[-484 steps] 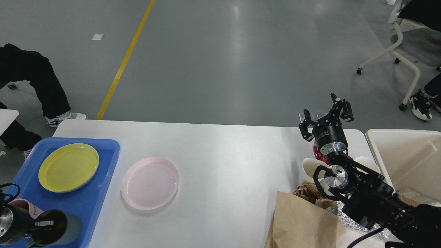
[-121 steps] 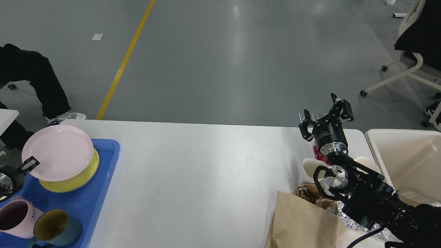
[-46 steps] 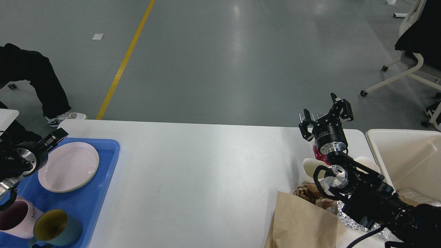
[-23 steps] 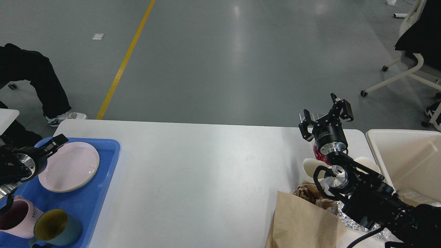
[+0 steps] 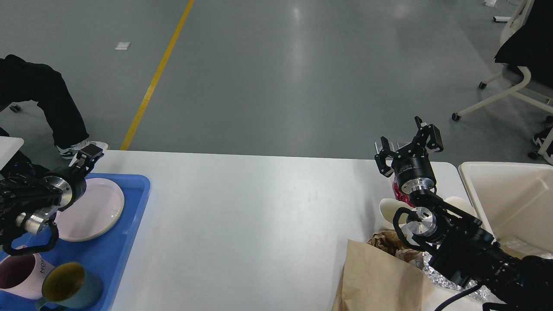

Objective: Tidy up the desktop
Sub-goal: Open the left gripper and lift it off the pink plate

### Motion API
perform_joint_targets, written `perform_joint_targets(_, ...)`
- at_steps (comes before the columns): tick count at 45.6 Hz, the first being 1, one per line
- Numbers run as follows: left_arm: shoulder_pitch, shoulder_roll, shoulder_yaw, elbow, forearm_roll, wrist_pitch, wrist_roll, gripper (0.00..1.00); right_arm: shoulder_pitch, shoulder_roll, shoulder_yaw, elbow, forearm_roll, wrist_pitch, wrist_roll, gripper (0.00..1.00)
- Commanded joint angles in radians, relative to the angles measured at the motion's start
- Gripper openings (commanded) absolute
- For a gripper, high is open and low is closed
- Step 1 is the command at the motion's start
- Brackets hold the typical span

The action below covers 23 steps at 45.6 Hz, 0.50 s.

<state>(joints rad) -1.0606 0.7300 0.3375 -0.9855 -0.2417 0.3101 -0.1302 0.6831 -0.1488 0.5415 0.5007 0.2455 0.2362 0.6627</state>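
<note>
Tabletop (image 5: 268, 216): white, fills my lower view, blue tray (image 5: 121, 259) at its left end
Left gripper (image 5: 88, 156): above tray's far edge, empty, jaws open or closed I cannot tell
Right gripper (image 5: 408, 144): near tabletop's right end, jaws apart, empty

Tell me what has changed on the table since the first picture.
The pink plate left the desktop: the left pincer carried it left, set it on the yellow plate in the blue tray, let go and rose clear. Unchanged: the right pincer, open and raised, both mugs, the brown paper bag and the cream bin.
</note>
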Motion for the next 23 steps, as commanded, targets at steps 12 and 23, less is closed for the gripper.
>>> perform_joint_targets(12,0.336,-0.135,-1.053,0.047,-0.01,0.004,0.004,0.96,0.0,0.0,0.0,0.001,0.0,0.0,0.0,1.0)
perform_joint_targets(23,0.409,-0.204,-1.201,0.048,-0.002,-0.011,-0.002,0.96,0.0,0.0,0.0,0.002,0.0,0.0,0.0,1.0)
